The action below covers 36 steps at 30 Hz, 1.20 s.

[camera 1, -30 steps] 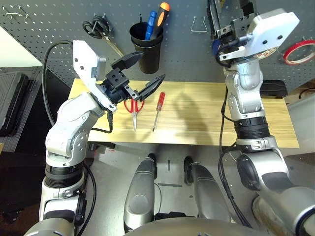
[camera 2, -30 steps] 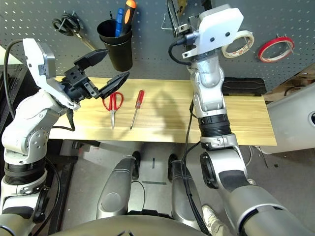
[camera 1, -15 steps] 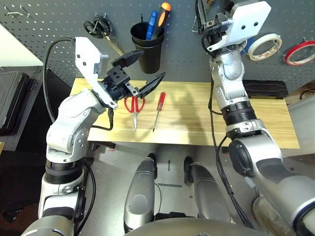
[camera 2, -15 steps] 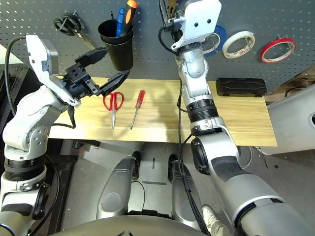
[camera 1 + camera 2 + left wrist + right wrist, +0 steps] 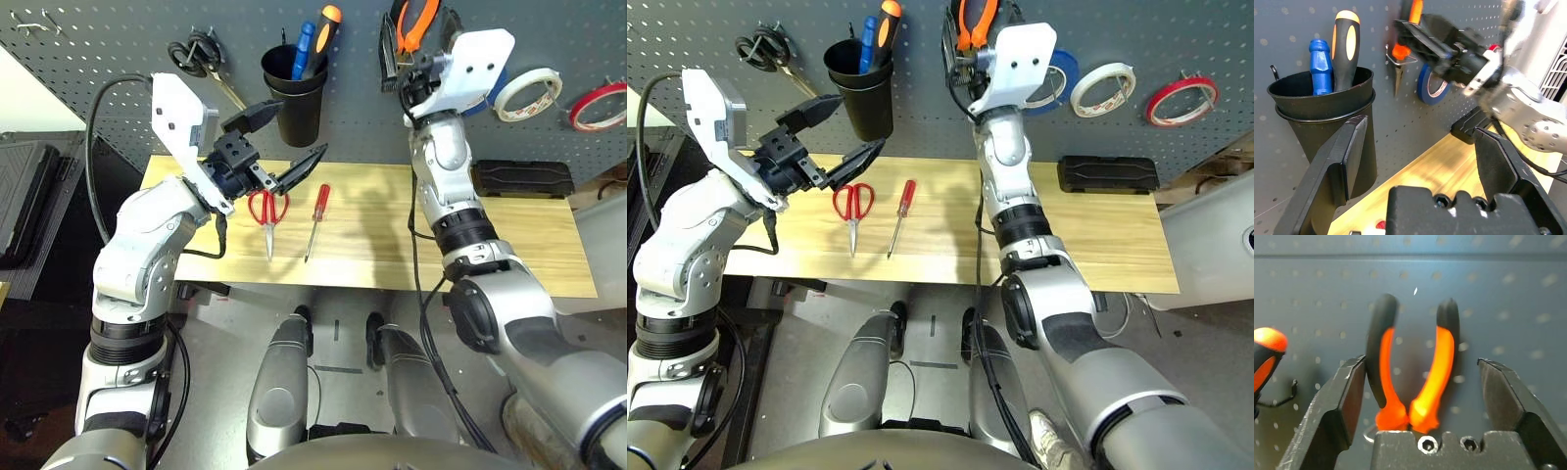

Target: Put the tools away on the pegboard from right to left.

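The orange-handled pliers [image 5: 1442, 347] hang handles-up from a wire hook on the dark grey pegboard [image 5: 98, 39]. My right gripper [image 5: 1420, 367] is raised to them, open, one finger on either side of the handles and touching neither. The red-handled scissors [image 5: 266, 211] and the slim red screwdriver [image 5: 313, 220] lie side by side on the wooden table [image 5: 392, 235]. My left gripper [image 5: 292, 132] hovers open above the scissors, holding nothing. The thin red tape ring [image 5: 596, 106] hangs at the board's far right.
A black cup [image 5: 292, 93] on the board holds a blue and an orange-black screwdriver. Black-handled scissors [image 5: 196, 54] hang to its left. White tape [image 5: 524, 93] and blue tape [image 5: 1063, 73] hang right of the pliers. A flat black case [image 5: 519, 178] lies at the table's back right.
My right arm has swung left along the pegboard, uncovering the white and blue tape rolls, and the pliers' orange handles now show above its gripper. The left arm has barely moved.
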### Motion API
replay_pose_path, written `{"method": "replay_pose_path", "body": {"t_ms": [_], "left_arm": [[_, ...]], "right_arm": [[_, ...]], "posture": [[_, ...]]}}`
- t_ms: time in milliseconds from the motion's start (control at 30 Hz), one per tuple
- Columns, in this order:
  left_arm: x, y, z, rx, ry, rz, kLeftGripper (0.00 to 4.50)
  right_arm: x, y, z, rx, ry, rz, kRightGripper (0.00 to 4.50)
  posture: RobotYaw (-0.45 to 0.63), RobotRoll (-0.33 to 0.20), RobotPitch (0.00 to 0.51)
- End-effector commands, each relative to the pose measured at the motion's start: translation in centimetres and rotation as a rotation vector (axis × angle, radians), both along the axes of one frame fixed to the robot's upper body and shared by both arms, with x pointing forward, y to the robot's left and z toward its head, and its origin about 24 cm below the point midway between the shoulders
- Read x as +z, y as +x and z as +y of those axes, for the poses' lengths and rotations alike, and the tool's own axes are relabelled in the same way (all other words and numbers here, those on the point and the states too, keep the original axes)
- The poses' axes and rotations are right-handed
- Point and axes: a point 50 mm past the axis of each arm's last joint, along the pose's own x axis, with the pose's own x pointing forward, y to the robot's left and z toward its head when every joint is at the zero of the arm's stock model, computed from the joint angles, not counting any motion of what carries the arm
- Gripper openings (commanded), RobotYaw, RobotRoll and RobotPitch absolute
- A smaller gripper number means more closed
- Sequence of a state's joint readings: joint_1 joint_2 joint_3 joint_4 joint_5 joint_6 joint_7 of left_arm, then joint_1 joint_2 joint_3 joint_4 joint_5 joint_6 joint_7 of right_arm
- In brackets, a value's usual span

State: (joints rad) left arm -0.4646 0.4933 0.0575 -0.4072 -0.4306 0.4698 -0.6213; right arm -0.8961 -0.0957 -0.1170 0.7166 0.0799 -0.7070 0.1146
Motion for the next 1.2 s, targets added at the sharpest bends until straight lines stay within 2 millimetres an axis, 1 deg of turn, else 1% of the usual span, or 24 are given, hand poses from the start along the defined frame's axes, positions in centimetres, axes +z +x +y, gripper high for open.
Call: {"method": "replay_pose_path", "body": {"t_ms": [33, 100, 233, 333, 467, 600, 667, 800, 1000, 1133, 1200], "left_arm": [[-1.0, 0.3, 0.1, 0.03, 0.019, 0.051, 4.5], [-1.3, 0.4, 0.1, 0.039, 0.02, 0.062, 4.5], [-3.2, 0.4, -0.4, 0.07, 0.019, 0.123, 4.5], [-4.6, 0.5, -0.7, 0.102, 0.012, 0.164, 4.5], [-6.2, 0.7, -1.1, 0.135, 0.033, 0.216, 4.5], [-8.6, 1.0, -2.1, 0.203, 0.068, 0.286, 4.5], [-9.3, 1.2, -2.4, 0.228, 0.08, 0.306, 4.5], [-11.1, 1.8, -3.5, 0.297, 0.094, 0.357, 4.5], [-13.3, 3.7, -4.2, 0.389, 0.163, 0.453, 4.5], [-14.5, 4.9, -4.7, 0.375, 0.247, 0.527, 4.5], [-14.8, 5.6, -4.8, 0.39, 0.223, 0.556, 4.5]], "right_arm": [[-0.8, -1.2, -2.1, -0.024, -0.006, -0.049, 4.49], [-1.3, -1.7, -2.8, -0.027, -0.035, -0.045, 4.49], [-4.7, -3.8, -4.6, 0.027, -0.301, 0.056, 4.49], [-7.1, -5.3, -5.2, 0.095, -0.444, 0.165, 4.49], [-9.4, -6.6, -5.9, 0.164, -0.52, 0.295, 4.49], [-12.3, -7.8, -6.8, 0.224, -0.619, 0.459, 4.49], [-13.1, -8.0, -7.0, 0.242, -0.644, 0.513, 4.49], [-15.3, -9.0, -7.5, 0.295, -0.716, 0.661, 4.49], [-17.0, -9.6, -8.0, 0.322, -0.758, 0.803, 4.49], [-17.6, -9.7, -8.2, 0.325, -0.753, 0.858, 4.49], [-17.8, -9.8, -8.1, 0.327, -0.76, 0.876, 4.49]], "posture": [[0.32, 0.0, 0.305], [0.32, 0.0, 0.309], [0.31, 0.0, 0.314], [0.3, 0.0, 0.315], [0.29, 0.0, 0.313], [0.28, 0.0, 0.311], [0.28, 0.0, 0.311], [0.27, 0.0, 0.311], [0.26, 0.0, 0.324], [0.24, 0.0, 0.332], [0.23, 0.0, 0.338]]}}
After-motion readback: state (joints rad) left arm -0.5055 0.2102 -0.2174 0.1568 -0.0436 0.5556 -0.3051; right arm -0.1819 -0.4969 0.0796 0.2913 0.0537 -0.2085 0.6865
